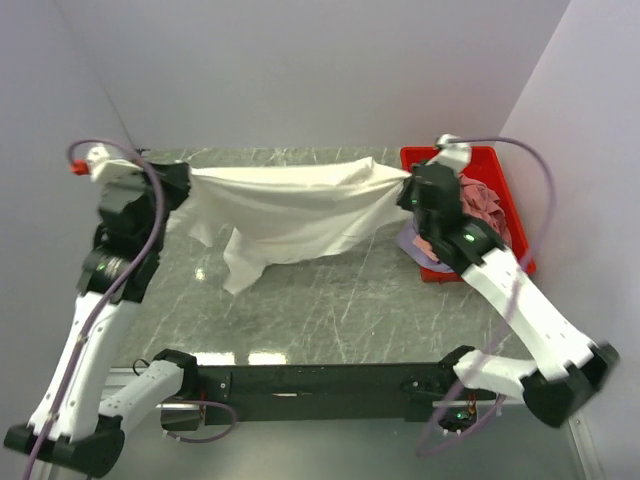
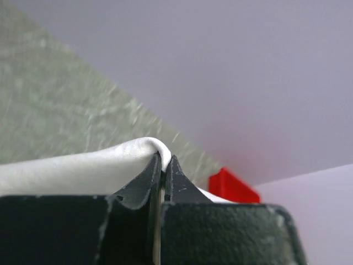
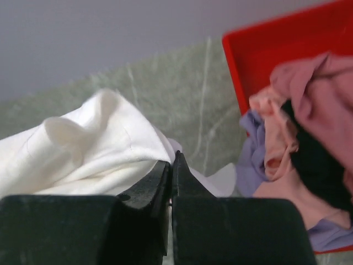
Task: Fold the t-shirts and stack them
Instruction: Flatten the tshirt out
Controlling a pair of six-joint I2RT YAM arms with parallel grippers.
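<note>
A white t-shirt hangs stretched between my two grippers above the far part of the grey marble table, its lower edge drooping to the tabletop. My left gripper is shut on its left end; the cloth is pinched between the fingertips. My right gripper is shut on its right end; the cloth runs into the closed jaws. No print shows on it. Dusty pink and lavender tees lie bunched in the red bin.
The red plastic bin stands at the back right corner, against the right wall; it also shows in the left wrist view. Pale walls close the back and both sides. The marble tabletop lies below the shirt.
</note>
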